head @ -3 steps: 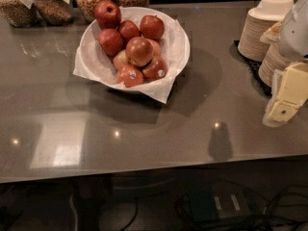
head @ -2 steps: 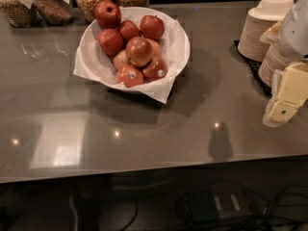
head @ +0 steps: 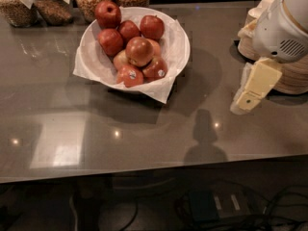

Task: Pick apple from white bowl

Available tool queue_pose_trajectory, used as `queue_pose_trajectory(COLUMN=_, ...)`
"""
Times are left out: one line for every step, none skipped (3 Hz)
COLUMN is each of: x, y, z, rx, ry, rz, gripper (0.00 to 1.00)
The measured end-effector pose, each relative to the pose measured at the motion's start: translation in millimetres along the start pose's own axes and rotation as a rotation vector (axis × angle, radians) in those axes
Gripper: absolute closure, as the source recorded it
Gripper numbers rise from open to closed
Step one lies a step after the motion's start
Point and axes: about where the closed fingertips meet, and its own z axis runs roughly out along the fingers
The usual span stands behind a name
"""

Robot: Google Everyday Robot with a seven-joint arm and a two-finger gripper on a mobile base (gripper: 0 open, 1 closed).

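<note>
At far right hangs the hand (head: 250, 93), well apart from the white bowl (head: 92, 44) of apples (head: 139, 51); grip unreadable.

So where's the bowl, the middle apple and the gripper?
bowl (head: 186, 49), camera view, right rim.
middle apple (head: 139, 50), camera view, its middle.
gripper (head: 243, 104), camera view, between fingertips, right of bowl.

Red apples (head: 139, 51) fill the white bowl (head: 181, 44) on a grey tabletop (head: 144, 138); the gripper (head: 244, 101) hangs well to its right, beside stacked bowls (head: 291, 80).

Apples (head: 139, 50) in white bowl (head: 92, 57); pincer (head: 244, 101) well right (over table (head: 144, 138)).
</note>
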Motion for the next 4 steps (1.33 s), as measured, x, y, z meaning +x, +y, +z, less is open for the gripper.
queue_pose_trajectory(x=-27.8, y=-15.3, z=21.2, rx=0.02, ry=-0.087, rz=0.039, gripper=0.0)
queue_pose_trajectory(x=-57.5, y=-30.8, z=38.7, rx=0.045, ry=-0.166, rz=0.08, gripper=0.0)
queue_pose_trajectory(x=-83.6, y=-43.9, z=51.4, rx=0.063, ry=-0.235, rz=0.129, gripper=0.0)
queue_pose_trajectory(x=-111.9, y=-52.0, z=64.2, rx=0.061, ry=-0.302, rz=0.167, gripper=0.0)
